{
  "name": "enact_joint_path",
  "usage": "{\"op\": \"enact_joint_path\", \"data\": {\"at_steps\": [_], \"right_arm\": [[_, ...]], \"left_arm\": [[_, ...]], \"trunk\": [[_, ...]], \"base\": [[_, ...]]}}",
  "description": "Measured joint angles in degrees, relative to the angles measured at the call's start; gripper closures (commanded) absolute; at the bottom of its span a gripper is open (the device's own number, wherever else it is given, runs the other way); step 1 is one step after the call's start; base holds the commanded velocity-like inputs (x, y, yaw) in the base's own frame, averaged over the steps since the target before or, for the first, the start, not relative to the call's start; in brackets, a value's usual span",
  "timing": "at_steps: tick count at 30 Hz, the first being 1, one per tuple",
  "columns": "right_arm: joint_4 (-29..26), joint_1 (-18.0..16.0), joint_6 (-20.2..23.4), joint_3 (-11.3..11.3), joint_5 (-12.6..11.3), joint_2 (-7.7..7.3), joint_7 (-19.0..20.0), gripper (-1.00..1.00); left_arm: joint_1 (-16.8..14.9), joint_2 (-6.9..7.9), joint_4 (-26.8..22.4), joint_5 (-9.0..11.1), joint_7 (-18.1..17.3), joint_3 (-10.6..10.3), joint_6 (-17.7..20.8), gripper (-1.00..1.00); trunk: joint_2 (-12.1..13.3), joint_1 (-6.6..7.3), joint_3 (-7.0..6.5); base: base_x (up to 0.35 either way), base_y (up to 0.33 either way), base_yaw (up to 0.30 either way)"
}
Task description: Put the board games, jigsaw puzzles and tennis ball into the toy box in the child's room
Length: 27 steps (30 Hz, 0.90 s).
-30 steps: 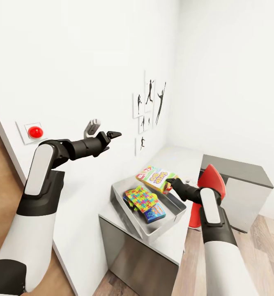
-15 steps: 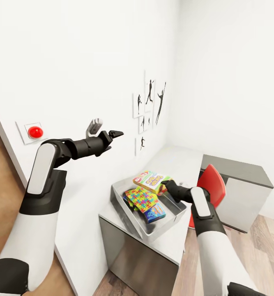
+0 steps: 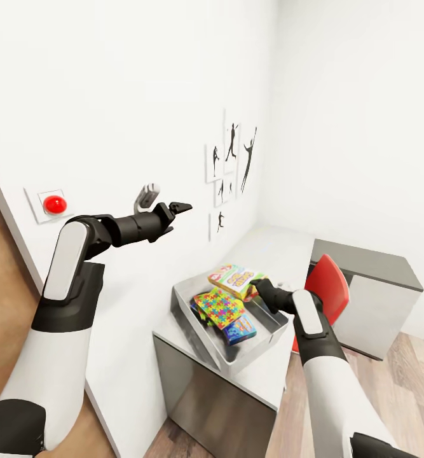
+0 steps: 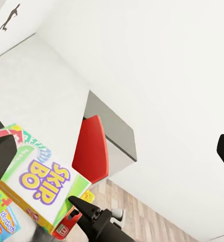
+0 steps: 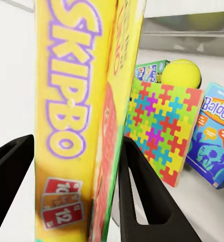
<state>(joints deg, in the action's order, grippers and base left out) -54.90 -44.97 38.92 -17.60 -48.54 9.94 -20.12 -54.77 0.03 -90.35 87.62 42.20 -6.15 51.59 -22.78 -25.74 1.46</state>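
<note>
Lowering Skip-Bo box [image 3: 236, 280] further into toy box [image 3: 199, 334] | right gripper [image 3: 257, 284] clamped on it | left gripper [image 3: 178, 207] spread, empty

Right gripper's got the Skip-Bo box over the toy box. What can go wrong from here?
1. The Skip-Bo box is held over the toy box rim; released here, it may catch the wall.
2. Dropped, it could land on the jigsaw puzzle and tennis ball.
3. The right gripper holds one end only; the box may slip.
</note>
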Motion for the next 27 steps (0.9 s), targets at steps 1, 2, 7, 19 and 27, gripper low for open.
{"op": "enact_joint_path", "data": {"at_steps": [1,2,7,19,27], "right_arm": [[0.3,0.0,-0.3,0.0,0.1,0.0,0.0,1.0],[0.8,0.0,-0.5,0.0,0.0,0.0,0.0,1.0],[2.9,-0.6,-1.4,0.0,-0.1,0.0,0.0,1.0],[10.8,-3.9,-4.3,0.0,-0.2,0.0,0.0,1.0],[14.2,-5.4,-6.1,0.1,-0.2,0.0,0.1,1.0]], "left_arm": [[0.0,0.0,0.0,0.0,0.0,0.0,0.0,-1.0],[0.0,-0.01,0.0,0.0,0.0,0.0,0.0,-1.0],[0.0,-0.02,0.0,0.0,0.0,0.0,0.0,-1.0],[0.0,-0.02,0.0,0.0,0.0,0.0,0.0,-1.0],[0.0,-0.02,0.0,0.0,0.0,0.0,0.0,-1.0]], "trunk": [[0.0,0.0,0.0],[0.0,0.0,0.0],[0.0,0.0,0.04],[0.0,0.0,0.77],[0.0,0.0,1.47]], "base": [[0.0,0.0,0.0],[0.0,0.0,0.0],[0.0,0.0,0.0],[0.0,0.0,0.0],[0.0,0.0,0.0]]}}
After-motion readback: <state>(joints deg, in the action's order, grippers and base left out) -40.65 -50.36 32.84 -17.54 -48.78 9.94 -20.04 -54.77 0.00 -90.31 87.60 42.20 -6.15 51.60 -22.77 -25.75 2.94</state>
